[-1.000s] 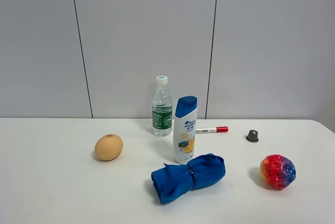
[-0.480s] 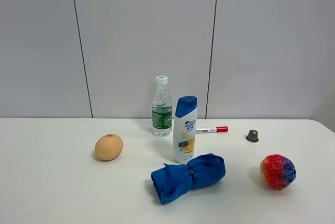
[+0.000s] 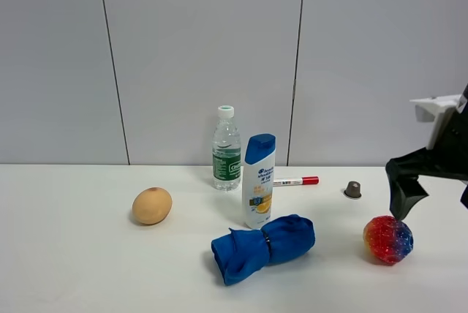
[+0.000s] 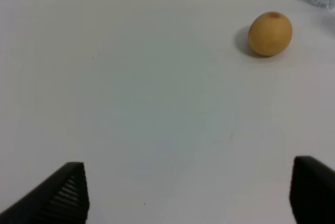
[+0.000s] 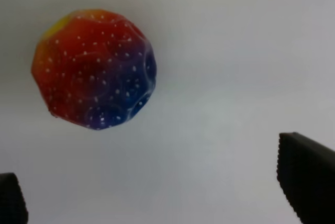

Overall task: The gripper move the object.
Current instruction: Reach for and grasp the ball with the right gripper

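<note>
The object is a bumpy, glittery ball [image 3: 388, 240], mottled red, blue, purple and yellow, resting on the white table at the right. It shows close up in the right wrist view [image 5: 94, 69]. My right gripper [image 3: 433, 197] hangs open just above and to the right of the ball, not touching it, with a white block [image 3: 437, 112] above its black jaws. In the right wrist view the gripper [image 5: 157, 195] is empty, its jaws wide apart. My left gripper [image 4: 188, 195] is open and empty over bare table and does not show in the exterior view.
A tan egg-shaped ball [image 3: 152, 205] lies at the left, also seen in the left wrist view [image 4: 270, 33]. A rolled blue cloth [image 3: 263, 247], a shampoo bottle [image 3: 259, 180], a water bottle [image 3: 227, 149], a red marker [image 3: 296, 180] and a small dark cap [image 3: 352, 189] stand mid-table.
My right gripper has come into the exterior view from the right edge and now hangs above the ball. The ball and the other objects have not moved.
</note>
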Action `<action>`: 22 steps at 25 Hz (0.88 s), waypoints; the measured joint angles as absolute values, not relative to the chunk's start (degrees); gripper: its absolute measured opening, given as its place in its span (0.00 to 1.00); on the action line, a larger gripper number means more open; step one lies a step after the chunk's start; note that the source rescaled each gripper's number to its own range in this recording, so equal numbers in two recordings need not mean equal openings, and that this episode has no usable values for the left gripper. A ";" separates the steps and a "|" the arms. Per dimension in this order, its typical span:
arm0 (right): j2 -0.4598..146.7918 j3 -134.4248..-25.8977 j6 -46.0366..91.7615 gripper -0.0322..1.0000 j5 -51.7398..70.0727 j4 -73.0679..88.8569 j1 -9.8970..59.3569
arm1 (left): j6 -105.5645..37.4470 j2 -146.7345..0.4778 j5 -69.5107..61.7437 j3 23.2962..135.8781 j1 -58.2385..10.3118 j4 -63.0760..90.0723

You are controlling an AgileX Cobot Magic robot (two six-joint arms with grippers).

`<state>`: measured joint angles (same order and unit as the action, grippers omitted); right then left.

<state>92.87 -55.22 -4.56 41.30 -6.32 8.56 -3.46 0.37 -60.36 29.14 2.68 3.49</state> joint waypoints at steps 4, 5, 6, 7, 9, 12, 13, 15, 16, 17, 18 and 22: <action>97.66 -55.27 -4.69 1.00 36.62 -6.32 8.77 | -3.46 0.37 -60.36 29.14 2.68 3.49; 98.36 -55.27 -4.69 1.00 35.08 -6.32 8.98 | -3.46 0.37 -60.36 29.14 2.68 3.49; 98.77 -55.27 -4.69 1.00 33.72 -6.11 9.15 | -3.46 0.37 -60.36 29.14 2.68 3.49; 99.00 -55.27 -4.69 1.00 32.14 -5.63 9.37 | -3.46 0.37 -60.36 29.14 2.68 3.49; 99.15 -55.27 -4.69 1.00 29.81 -5.13 9.72 | -3.46 0.37 -60.36 29.14 2.68 3.49; 99.38 -55.27 -4.69 1.00 27.99 -4.84 9.79 | -3.46 0.37 -60.36 29.14 2.68 3.49; 99.50 -55.27 -4.69 1.00 27.84 -4.84 9.81 | -3.46 0.37 -60.36 29.14 2.68 3.49; 100.00 -55.27 -4.69 1.00 27.65 -4.77 9.86 | -3.46 0.37 -60.36 29.14 2.68 3.49; 100.45 -55.27 -4.69 1.00 27.48 -4.63 9.86 | -3.46 0.37 -60.36 29.14 2.68 3.49; 101.19 -55.27 -4.69 1.00 27.37 -4.24 9.86 | -3.46 0.37 -60.36 29.14 2.68 3.49; 102.10 -55.27 -4.69 1.00 27.00 -3.83 9.88 | -3.46 0.37 -60.36 29.14 2.68 3.49; 105.33 -55.27 -4.69 1.00 24.43 -3.22 10.28 | -3.46 0.37 -60.36 29.14 2.68 3.49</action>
